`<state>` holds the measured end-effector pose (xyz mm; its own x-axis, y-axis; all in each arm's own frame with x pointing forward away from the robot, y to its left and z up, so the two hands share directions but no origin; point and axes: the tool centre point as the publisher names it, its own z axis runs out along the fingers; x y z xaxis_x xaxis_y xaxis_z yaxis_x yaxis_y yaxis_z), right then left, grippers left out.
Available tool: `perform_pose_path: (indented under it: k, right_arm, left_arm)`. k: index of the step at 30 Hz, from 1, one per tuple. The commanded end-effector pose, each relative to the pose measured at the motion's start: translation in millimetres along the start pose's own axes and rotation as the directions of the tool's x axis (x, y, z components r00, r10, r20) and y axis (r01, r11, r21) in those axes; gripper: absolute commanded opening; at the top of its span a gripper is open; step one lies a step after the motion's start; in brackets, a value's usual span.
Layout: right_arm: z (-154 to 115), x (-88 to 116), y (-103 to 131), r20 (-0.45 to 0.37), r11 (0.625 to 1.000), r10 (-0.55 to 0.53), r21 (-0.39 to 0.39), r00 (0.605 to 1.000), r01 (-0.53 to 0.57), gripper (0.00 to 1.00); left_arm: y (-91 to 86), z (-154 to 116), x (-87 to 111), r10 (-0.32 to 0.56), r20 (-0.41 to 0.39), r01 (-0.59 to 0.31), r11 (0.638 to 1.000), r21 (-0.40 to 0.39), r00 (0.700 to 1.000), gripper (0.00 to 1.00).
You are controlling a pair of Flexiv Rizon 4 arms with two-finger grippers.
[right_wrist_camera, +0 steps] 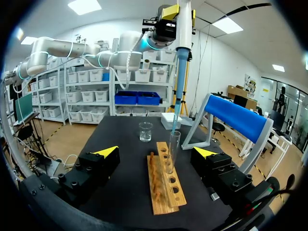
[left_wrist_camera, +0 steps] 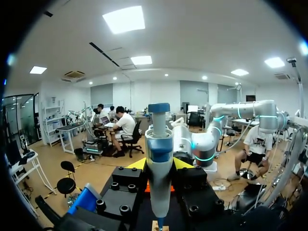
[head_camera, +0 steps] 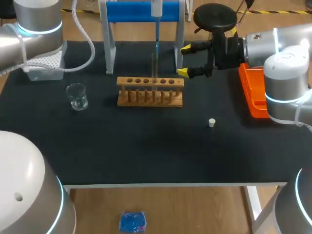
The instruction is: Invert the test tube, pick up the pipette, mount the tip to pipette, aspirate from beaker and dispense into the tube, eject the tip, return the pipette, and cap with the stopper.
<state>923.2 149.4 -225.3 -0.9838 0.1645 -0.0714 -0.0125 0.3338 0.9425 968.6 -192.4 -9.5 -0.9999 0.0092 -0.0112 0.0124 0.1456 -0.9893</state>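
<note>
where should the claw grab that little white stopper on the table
By its round sides, coming straight down from above. The stopper sits low and alone on the table, with free space all round, so the open right claw could close across it.

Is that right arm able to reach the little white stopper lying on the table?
Probably yes: the stopper lies alone on bare mat near the right end effector, which is open and empty.

Black surface (head_camera: 146,151), wooden rack (head_camera: 150,92) with a row of round holes standing toward the back middle, grey-legged stand (head_camera: 129,12) with a blue crossbar just behind the rack, orange tray (head_camera: 249,95) at the right edge, white cable (head_camera: 90,44) looping at the back left.
</note>
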Motion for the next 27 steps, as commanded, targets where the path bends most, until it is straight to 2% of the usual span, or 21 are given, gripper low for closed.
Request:
perform_pose_path:
  k: [1, 17, 27]
  right_arm:
    - [0.1, 0.6, -0.2, 0.002, 1.000, -0.001, 0.000, 1.000, 0.001, 1.00]
    - [0.1, 0.6, -0.2, 0.002, 1.000, -0.001, 0.000, 1.000, 0.001, 1.00]
    - [0.1, 0.6, -0.2, 0.002, 1.000, -0.001, 0.000, 1.000, 0.001, 1.00]
  left_arm:
    - [2.4, -1.6, -0.6, -0.002, 0.002, 0.002, 1.000, 0.003, 1.000, 0.00]
    - [10.9, -6.9, -3.2, -0.027, 0.025, 0.028, 0.999, -0.028, 0.999, 0.00]
    - [5.3, -14.1, -1.7, -0.019, 0.053, 0.020, 1.000, -0.022, 0.998, 0.00]
